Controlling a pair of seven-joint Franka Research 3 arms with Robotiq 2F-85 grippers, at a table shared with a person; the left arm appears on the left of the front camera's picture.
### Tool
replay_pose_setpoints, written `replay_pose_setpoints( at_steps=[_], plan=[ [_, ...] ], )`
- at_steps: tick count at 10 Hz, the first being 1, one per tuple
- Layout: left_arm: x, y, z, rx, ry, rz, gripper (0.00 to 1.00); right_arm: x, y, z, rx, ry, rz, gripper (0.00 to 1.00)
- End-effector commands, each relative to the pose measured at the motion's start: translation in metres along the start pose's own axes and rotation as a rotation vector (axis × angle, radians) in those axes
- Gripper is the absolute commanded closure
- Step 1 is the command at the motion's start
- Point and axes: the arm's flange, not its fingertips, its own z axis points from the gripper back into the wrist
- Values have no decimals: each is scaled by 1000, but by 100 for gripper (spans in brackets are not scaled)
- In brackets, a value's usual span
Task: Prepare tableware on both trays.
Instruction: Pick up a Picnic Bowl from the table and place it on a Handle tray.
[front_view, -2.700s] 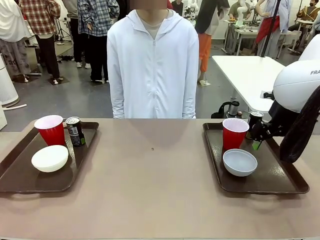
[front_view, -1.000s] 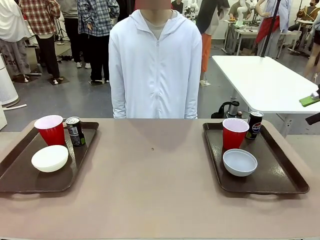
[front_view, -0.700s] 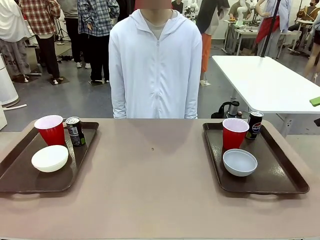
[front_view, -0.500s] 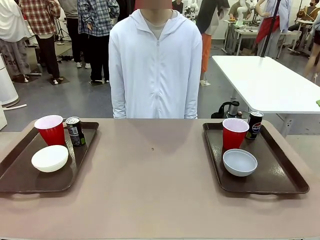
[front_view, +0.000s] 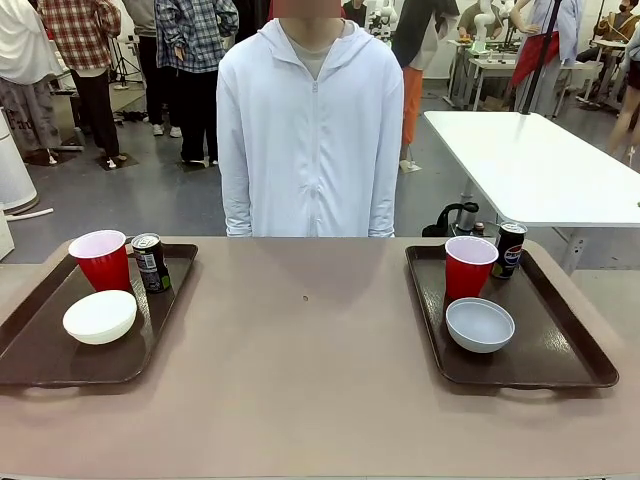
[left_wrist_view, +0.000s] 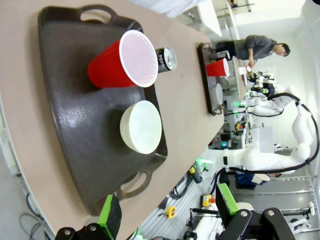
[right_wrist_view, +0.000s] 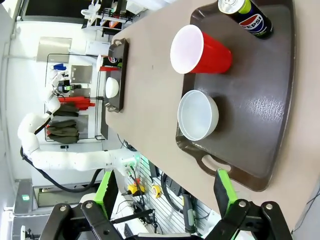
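Left tray (front_view: 40, 365): one red cup (front_view: 101, 259) at the far left corner, one dark drink can (front_view: 150, 262) just beside it on the right, one white bowl (front_view: 100, 316) in front of the cup, nearer the robot. All upright, all inside the raised rim, none touching another as far as visible. Reads as a finished place setting: tall items at the back, low bowl in front where it blocks nothing.

Left gripper (left_wrist_view: 167, 210), in the left wrist view: jaws spread wide, nothing between the green pads, hanging above the near end of that tray. Empty and clear of the tableware, so likely parked rather than reaching.

Person in white hooded jacket (front_view: 308, 130) at the far side, centred between the trays, hands not visible.

Right tray (front_view: 560, 365): same layout. One red cup (front_view: 469, 267) at the back, one white bowl (front_view: 480, 324) in front of it, one dark cola can (front_view: 509, 249) at the far corner, right of the cup. Upright, inside the rim.

Right gripper (right_wrist_view: 165, 192), in the right wrist view: jaws fully apart, holding nothing, above the near handle end of the right tray.

Count: trays 2, red cups 2, bowls 2, cans 2. One of each per tray, so judged complete or nearly so; nothing left loose on the bare table between the trays.
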Motion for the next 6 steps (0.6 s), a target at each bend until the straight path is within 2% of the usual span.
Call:
replay_pose_setpoints(
  at_steps=[1,6],
  plan=[
    [-2,-3,-1,16,-2,12,0,-2,1,-1,1,-10,-5,0],
    [-2,-3,-1,16,-2,12,0,-2,1,-1,1,-10,-5,0]
  ],
)
